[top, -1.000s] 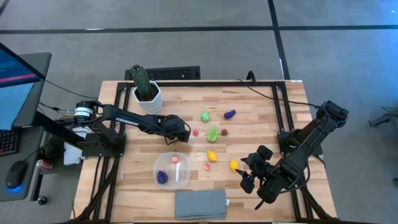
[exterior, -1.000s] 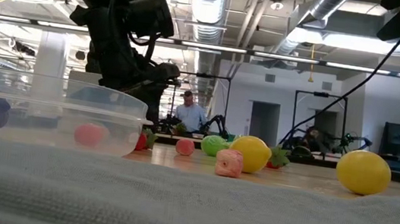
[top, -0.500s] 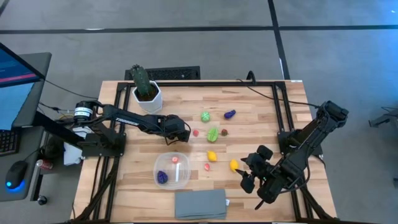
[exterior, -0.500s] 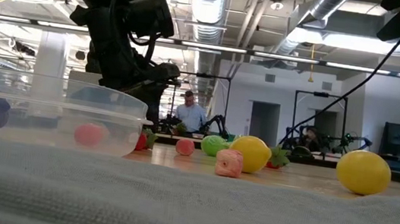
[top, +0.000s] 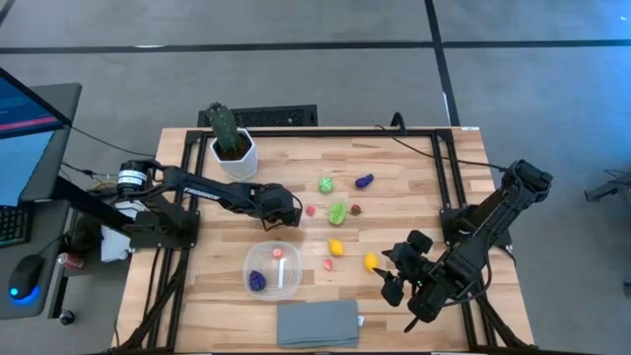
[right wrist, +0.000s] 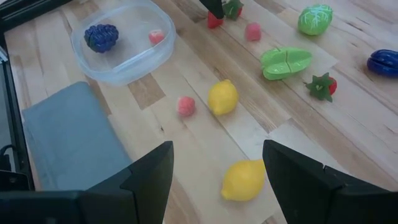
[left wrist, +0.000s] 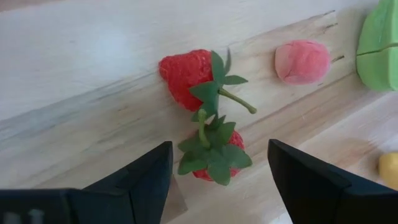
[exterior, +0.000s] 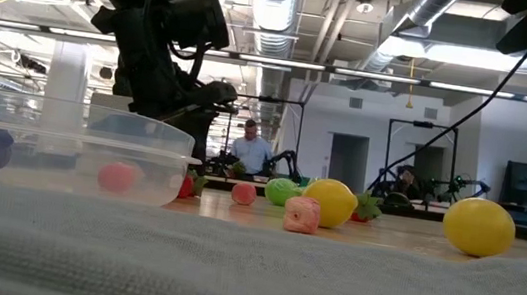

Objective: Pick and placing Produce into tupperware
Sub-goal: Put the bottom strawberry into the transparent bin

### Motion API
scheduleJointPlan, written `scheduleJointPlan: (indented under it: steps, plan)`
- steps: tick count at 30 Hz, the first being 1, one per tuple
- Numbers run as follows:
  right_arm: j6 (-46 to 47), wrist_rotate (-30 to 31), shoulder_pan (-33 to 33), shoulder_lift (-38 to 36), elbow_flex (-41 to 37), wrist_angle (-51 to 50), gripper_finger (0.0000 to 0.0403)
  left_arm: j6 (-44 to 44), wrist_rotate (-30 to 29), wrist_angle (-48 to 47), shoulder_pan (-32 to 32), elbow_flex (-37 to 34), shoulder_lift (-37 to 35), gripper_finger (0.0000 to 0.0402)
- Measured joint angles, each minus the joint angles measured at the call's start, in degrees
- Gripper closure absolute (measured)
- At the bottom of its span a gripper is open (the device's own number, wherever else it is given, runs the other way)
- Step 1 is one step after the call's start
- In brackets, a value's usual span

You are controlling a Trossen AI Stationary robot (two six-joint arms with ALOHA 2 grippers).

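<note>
Now the left gripper has begun to narrow its spread fingers around the strawberries on the surface, so a grasp seems near, while the tupperware waits just beside and the right gripper hangs open.

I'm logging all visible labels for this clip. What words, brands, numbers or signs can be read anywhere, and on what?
None can be read.
Monitor at the table's left: coloured bands on the screen, any text too small to read.
Produce, tupperware, grey cloth, cactus pot: no markings visible.
</note>
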Motion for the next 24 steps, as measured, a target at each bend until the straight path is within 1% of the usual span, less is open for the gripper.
scheduleJointPlan:
  steps: [4, 10, 18, 21, 24]
  plan:
    - [0.6, 0.0, 0.0, 0.0, -1.1, 0.6, 0.0132, 1.2, 0.0, 1.5, -0.5, 0.1, 0.0, 0.0159]
    - [4.4, -0.2, 0.0, 0.0, -3.7, 2.3, 0.0132, 1.9, -0.8, -3.1, -0.4, 2.0, 0.0, 0.0154]
    - [3.0, -0.1, 0.1, 0.0, -3.7, 3.1, 0.0132, 2.1, -1.4, -4.8, -0.2, 2.7, 0.0, 0.0154]
    - [1.9, 0.0, 0.1, 0.0, -3.7, 3.1, 0.0132, 2.1, -0.1, -5.5, -0.1, 3.2, 2.3, 0.0154]
    - [1.5, 0.0, 0.0, 0.0, -3.7, 3.0, 0.0132, 3.3, 1.5, -7.4, -0.5, 6.4, 6.5, 0.0154]
